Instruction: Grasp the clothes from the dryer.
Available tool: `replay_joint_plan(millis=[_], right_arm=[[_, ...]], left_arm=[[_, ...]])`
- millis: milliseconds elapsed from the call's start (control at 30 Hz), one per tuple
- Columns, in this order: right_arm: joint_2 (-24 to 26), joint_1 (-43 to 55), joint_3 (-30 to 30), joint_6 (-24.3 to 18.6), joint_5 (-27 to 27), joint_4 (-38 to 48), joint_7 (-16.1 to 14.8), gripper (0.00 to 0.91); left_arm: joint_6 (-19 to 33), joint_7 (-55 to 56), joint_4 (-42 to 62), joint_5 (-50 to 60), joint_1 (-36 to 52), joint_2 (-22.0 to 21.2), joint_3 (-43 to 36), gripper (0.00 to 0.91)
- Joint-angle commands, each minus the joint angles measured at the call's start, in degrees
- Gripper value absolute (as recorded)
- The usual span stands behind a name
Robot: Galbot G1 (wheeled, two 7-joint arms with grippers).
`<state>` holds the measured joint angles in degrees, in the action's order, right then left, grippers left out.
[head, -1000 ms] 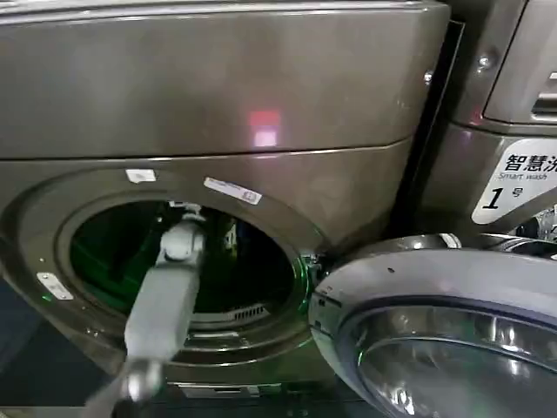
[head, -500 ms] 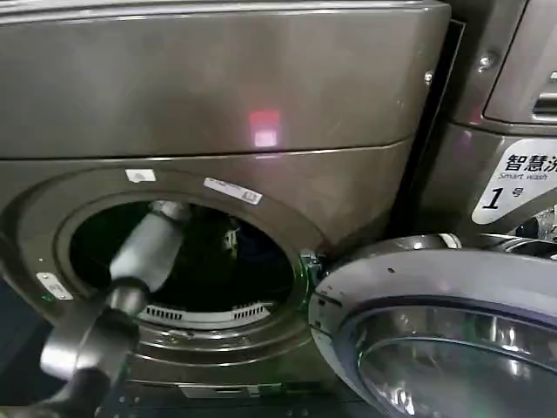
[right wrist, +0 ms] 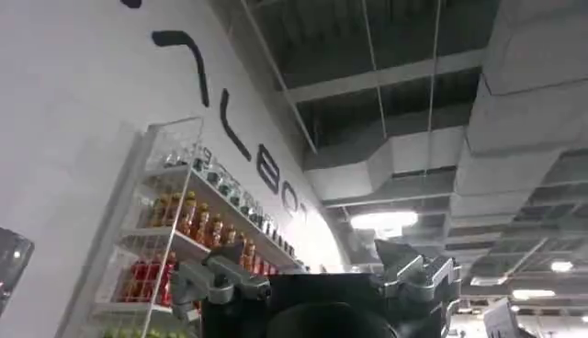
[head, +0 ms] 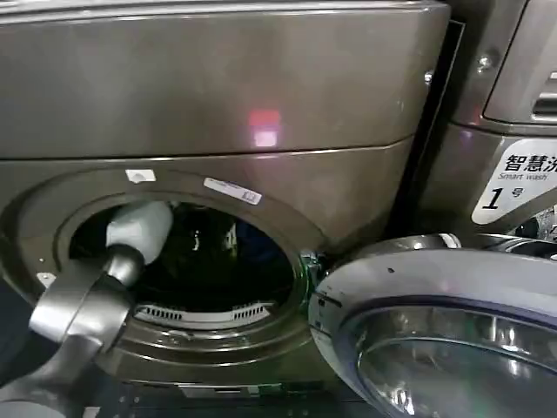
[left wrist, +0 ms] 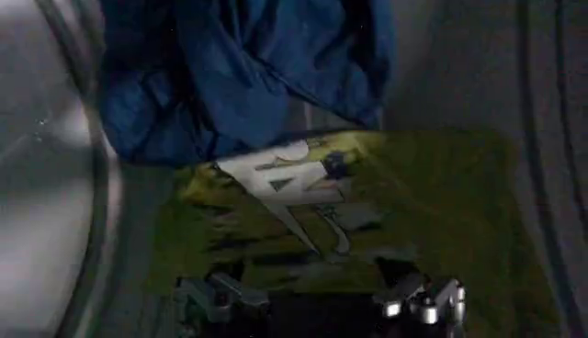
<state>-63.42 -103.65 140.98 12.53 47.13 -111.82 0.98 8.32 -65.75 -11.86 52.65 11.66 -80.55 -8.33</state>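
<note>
1. The clothes [left wrist: 303, 193] lie inside the drum of the dryer [head: 218, 96]: the yellow-green garment nearest, the navy one bundled beyond it.
2. Your left gripper [left wrist: 322, 298] sits just short of the yellow-green fabric, fingers spread wide and holding nothing; the cloth lies straight ahead between them, so push forward and close.
3. Your right gripper [right wrist: 317, 276] is parked pointing at the ceiling, open and empty, well away. The left arm is clearly nearer.
</note>
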Motion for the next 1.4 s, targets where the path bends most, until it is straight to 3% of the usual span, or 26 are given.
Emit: replay_joint_plan(millis=[33, 400, 433, 467, 500, 600, 700, 1100, 1267, 1400], right_arm=[[0.0, 0.2, -0.3, 0.0, -0.2, 0.0, -0.1, 0.907], [-0.2, -0.2, 0.0, -0.3, -0.1, 0.1, -0.2, 0.907], [0.0, -0.3, 0.0, -0.3, -0.1, 0.2, -0.2, 0.907], [0.1, -0.3, 0.0, -0.3, -0.1, 0.3, -0.2, 0.907], [0.1, -0.3, 0.0, -0.3, -0.1, 0.3, -0.2, 0.907], [-0.1, -0.4, 0.0, -0.3, -0.1, 0.3, -0.2, 0.907], [-0.1, -0.3, 0.0, -0.4, -0.1, 0.3, -0.2, 0.907], [-0.5, 0.0, -0.8, -0.8, -0.9, 0.5, -0.2, 0.907], [-0.4, 0.0, -0.9, -0.7, -0.9, 0.3, -0.1, 0.907], [-0.7, 0.4, -1.5, -0.4, -1.6, -0.1, -0.1, 0.907]], left_arm=[[-0.4, -1.2, 1.4, 0.7, -1.3, -0.2, -1.1, 0.907], [-0.8, -2.0, 2.4, -0.8, -2.6, -0.5, -1.7, 0.907], [-0.9, -2.1, 2.5, -0.8, -2.6, -0.5, -1.8, 0.819], [-1.1, -2.1, 2.7, -1.0, -2.6, -0.6, -1.9, 0.66], [-1.2, -2.1, 2.8, -1.1, -2.6, -0.7, -1.9, 0.398], [-0.9, -2.8, 3.1, -1.3, -2.5, -0.6, -1.9, 0.137], [-0.8, -2.9, 3.1, -1.5, -2.8, -0.9, -1.5, 0.0], [0.3, -0.6, 2.4, -2.8, -3.5, -0.2, 0.9, 0.0], [-2.2, 3.2, -0.8, -11.3, -4.2, 0.6, 5.0, 0.0], [-5.3, 13.9, -6.7, -18.5, -5.3, 0.8, 7.9, 0.0]])
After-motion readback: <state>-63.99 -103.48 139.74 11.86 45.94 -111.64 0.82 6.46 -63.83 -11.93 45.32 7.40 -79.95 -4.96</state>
